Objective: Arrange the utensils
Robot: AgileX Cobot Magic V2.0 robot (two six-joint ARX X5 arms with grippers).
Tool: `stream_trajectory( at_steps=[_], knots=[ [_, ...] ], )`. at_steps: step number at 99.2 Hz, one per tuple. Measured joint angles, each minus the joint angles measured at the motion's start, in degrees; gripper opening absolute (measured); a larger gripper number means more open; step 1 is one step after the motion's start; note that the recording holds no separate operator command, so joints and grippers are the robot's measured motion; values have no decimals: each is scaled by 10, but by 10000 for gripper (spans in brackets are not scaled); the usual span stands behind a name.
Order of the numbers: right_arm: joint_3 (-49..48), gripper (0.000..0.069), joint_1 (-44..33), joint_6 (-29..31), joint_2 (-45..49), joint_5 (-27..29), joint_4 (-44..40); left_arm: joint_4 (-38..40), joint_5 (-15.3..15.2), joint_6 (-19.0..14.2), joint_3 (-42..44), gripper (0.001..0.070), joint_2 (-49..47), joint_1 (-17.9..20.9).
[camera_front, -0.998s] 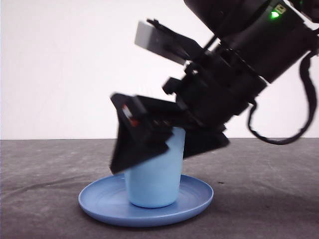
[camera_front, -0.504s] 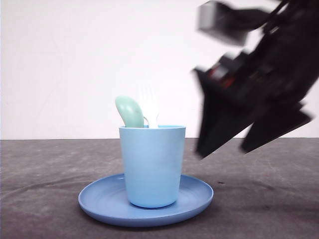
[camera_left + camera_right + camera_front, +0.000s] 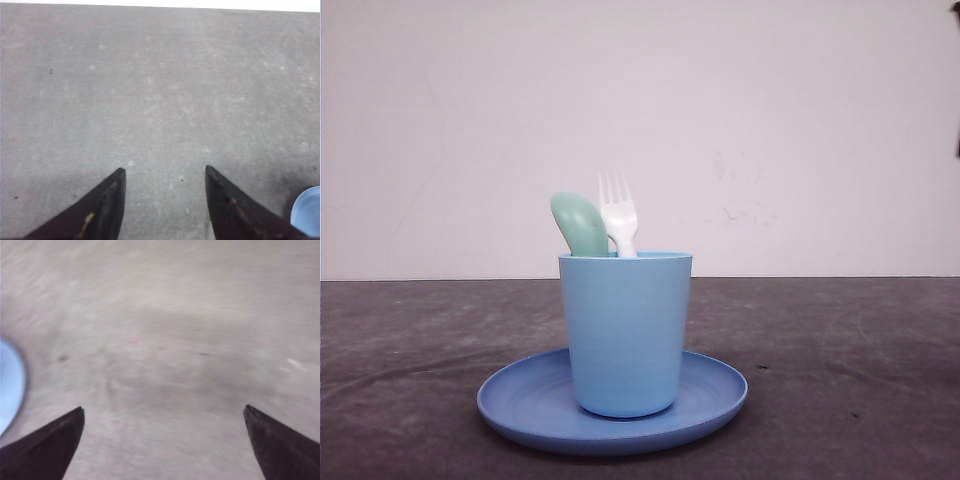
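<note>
Two utensils stand upright in a light blue cup (image 3: 625,335): a mint-green spoon (image 3: 580,223) with its bowl up, and a white fork (image 3: 618,215) with its tines up, just right of the spoon. The cup rests on a round blue plate (image 3: 510,400). Over bare grey table, my left gripper (image 3: 165,171) is open with nothing between its fingers; the plate's rim (image 3: 306,212) shows at the frame's corner. My right gripper (image 3: 164,410) is wide open and empty above the blurred table, with the plate's edge (image 3: 9,385) off to one side.
A dark grey mat (image 3: 840,380) covers the table around the plate. A plain white wall (image 3: 770,130) stands behind. A dark sliver of the right arm (image 3: 957,120) touches the right edge of the front view.
The right arm has swung up and away to the right from the cup, nearly leaving the front view. The spoon and fork, hidden behind it a second ago, now stand uncovered in the cup.
</note>
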Motion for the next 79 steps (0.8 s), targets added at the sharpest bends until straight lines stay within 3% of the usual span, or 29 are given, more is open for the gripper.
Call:
stream_trajectory(
  at_steps=[46,51,58,65,71,79],
  knots=[
    [0,627,-16,0,-7,0,-10,-1,0,0,0,296,0,0],
    [0,544,-16,0,-7,0,-10,-1,0,2,0,249,0,0],
    [0,335,-16,0,-7,0,-10,-2,0,2,0,106,0,0],
    [0,132,-16,0,-7,0,-10,-3,0,2,0,46,0,0],
    [0,58,-16,0,-7,0,-10,-5,0,3,0,31,0,0],
    [0,23,-16,0,-7,0,-13,-4,0,3,0,26,0,0]
  ],
)
